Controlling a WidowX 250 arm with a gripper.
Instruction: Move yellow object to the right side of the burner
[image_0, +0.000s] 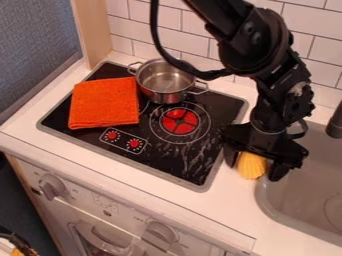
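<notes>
The white tabletop (207, 202) carries a black cooktop (190, 167); right of that, a sink (292, 200). Between them the hand (254, 169) is spread wide, orange cloth (103, 105) and steel pot (160, 91) leftward; inside it, yellow ribbed object (251, 166), whether gripped I cannot tell

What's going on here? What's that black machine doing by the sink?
A robot arm's gripper is down around a yellow ridged thing, over the strip of counter between the stove and the sink. Whether it has hold of it, I can't tell. On the stove sit a metal pot and an orange cloth.
</notes>
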